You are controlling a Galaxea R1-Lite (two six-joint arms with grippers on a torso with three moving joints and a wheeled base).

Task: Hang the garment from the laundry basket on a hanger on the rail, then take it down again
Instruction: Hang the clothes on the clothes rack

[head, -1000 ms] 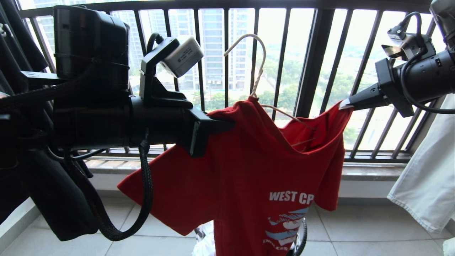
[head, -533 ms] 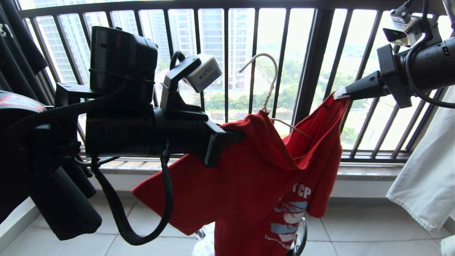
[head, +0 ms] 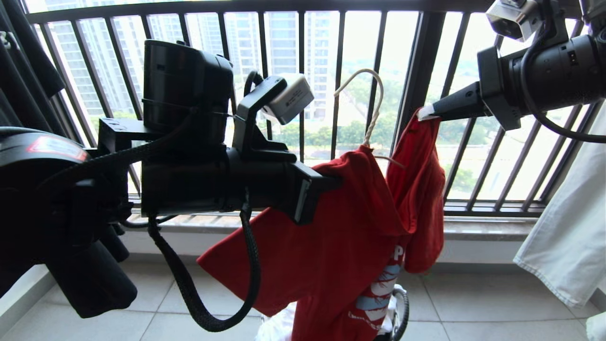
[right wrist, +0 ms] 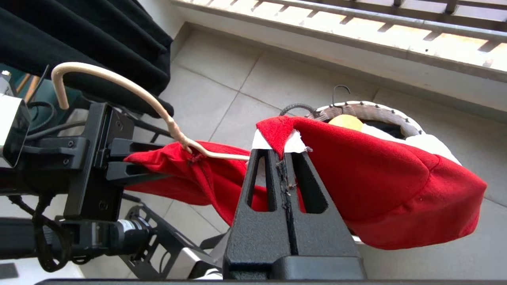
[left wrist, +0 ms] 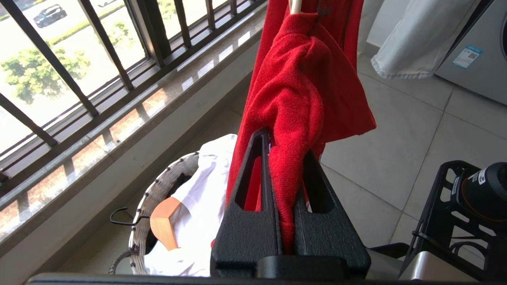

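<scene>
Both arms hold the red T-shirt (head: 341, 237) up in mid-air in front of the balcony railing (head: 303, 71), above the laundry basket (left wrist: 158, 186). Left gripper (left wrist: 283, 142) is clamped on a fold of fabric near one shoulder; right gripper (right wrist: 282, 152) pinches the other shoulder edge, prob. to keep the neck spread over the wire hanger (head: 367, 109). Hanger hook points up, not on any rail. Shirt's long axis runs vertical, hem down toward the basket.

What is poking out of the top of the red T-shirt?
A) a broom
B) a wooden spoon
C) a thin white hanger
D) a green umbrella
C: the curved hook of a thin white hanger sticks up out of the red T-shirt's neck, in front of the balcony bars.
</scene>
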